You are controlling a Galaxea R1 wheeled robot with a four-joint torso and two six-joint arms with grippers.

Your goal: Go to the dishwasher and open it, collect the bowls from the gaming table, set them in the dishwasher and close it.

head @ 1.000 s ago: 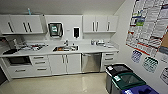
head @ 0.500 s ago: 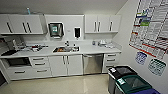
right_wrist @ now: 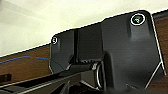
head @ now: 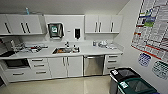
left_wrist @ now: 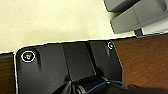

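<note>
The dishwasher (head: 93,65), door shut under the tabletop (head: 100,51), lies at about one o'clock ahead, handle bar horizontal; I cannot tell either arm's finger state.

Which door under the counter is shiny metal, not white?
The dishwasher, right of the sink. Its front is brushed steel; the cabinet doors beside it are white.

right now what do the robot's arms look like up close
Both wrists carry a wide glossy black plate with rounded corners and white-ringed round fittings. A thin blue cable runs by the left wrist and another by the right.
</note>
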